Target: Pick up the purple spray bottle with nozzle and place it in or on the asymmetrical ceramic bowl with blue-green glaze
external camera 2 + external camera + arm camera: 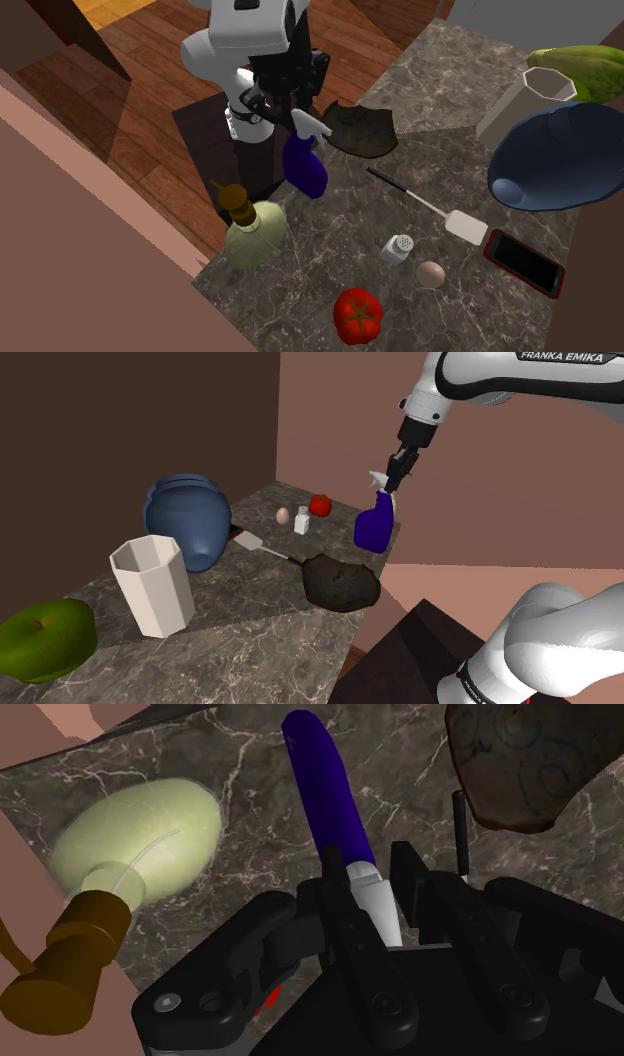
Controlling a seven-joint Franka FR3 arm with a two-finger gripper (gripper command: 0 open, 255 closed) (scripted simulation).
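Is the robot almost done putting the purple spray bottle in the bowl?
About halfway. Done: the gripper is shut on the purple spray bottle near its white nozzle. In hand: the bottle hangs from the gripper, seemingly lifted off the counter, beside the dark bowl. Left: carry it over the bowl and let go; nothing lies in the bowl yet.

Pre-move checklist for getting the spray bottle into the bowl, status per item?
1. Claw shut on the spray bottle at its neck: ok.
2. Spray bottle lifted off the table: cannot tell.
3. Spray bottle above the bowl: not ok, it hangs beside it.
4. Bowl empty: ok.
5. Gap between spray bottle and bowl free: ok; the flask stands on the spray bottle's other side.
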